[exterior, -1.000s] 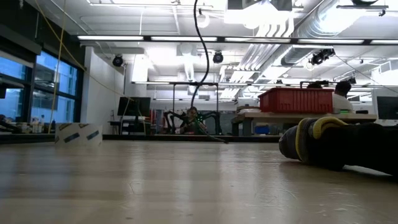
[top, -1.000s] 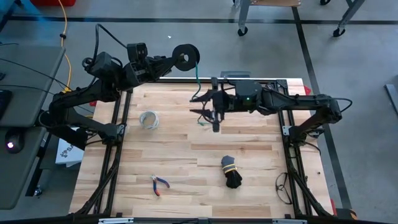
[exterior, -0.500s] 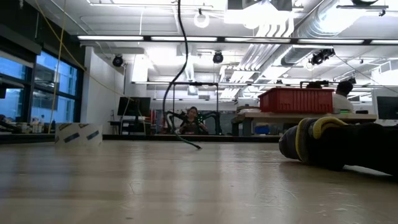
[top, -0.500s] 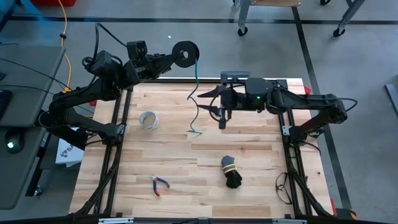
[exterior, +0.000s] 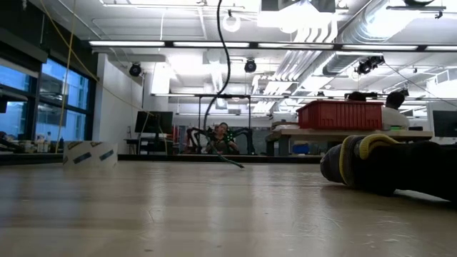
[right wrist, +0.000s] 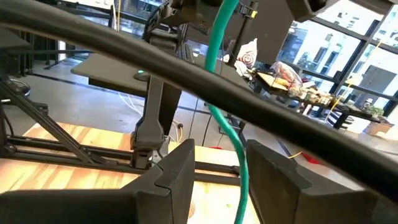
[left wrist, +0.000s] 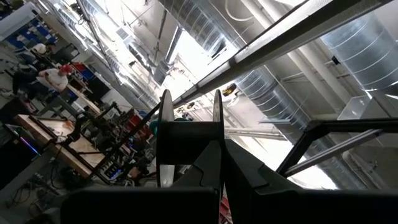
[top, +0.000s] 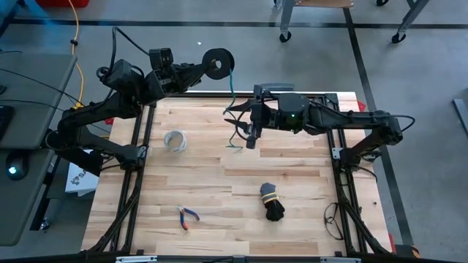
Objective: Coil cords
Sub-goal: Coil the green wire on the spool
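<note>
The left tool point(top: 207, 67) clenches the small dark round coil point(top: 217, 63) above the tabletop's point(top: 292, 175) far edge; its thin green tail point(top: 232, 91) hangs limp between the right tool's point(top: 249, 134) parted fingers; grip it low

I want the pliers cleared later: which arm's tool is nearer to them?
Right. The right tool hangs mid-table by the green cord, up-table from the pliers; the left tool is raised past the far edge.

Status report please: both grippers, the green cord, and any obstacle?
Left gripper shut on dark round coil, raised past the table's far edge. Right gripper open around the thin green cord tail. No obstacle nearby.
</note>
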`<state>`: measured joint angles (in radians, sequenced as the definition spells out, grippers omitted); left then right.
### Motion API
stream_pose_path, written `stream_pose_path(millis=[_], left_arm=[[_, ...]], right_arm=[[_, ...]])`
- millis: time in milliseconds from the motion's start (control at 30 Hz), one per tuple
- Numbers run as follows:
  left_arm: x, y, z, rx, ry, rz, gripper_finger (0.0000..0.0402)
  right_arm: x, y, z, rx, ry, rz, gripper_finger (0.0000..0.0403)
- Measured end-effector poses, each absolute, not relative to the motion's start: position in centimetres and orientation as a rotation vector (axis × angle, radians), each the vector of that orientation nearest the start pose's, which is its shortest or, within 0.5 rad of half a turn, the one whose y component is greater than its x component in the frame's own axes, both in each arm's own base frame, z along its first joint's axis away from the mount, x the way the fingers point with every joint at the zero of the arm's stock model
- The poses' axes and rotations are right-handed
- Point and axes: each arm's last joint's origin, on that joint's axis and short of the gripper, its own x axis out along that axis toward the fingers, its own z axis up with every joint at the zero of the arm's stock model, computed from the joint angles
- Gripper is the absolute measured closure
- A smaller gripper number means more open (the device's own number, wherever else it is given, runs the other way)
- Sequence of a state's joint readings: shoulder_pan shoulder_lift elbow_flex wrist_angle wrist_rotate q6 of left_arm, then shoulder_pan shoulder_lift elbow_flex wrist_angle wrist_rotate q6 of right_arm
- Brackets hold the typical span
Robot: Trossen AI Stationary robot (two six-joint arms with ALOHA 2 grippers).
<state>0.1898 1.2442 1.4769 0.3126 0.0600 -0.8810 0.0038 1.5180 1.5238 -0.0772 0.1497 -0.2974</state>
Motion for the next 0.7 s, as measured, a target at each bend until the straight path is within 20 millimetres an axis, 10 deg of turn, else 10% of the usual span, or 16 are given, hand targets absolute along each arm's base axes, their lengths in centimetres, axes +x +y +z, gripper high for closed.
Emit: stream_pose_path(millis=[700], left_arm=[[23.9, 4.4, 51.8, -0.814, -0.557, -0.126, 0.0401]], right_arm=[[36.0, -0.6, 41.2, -0.323, 0.102, -0.206, 0.0276]])
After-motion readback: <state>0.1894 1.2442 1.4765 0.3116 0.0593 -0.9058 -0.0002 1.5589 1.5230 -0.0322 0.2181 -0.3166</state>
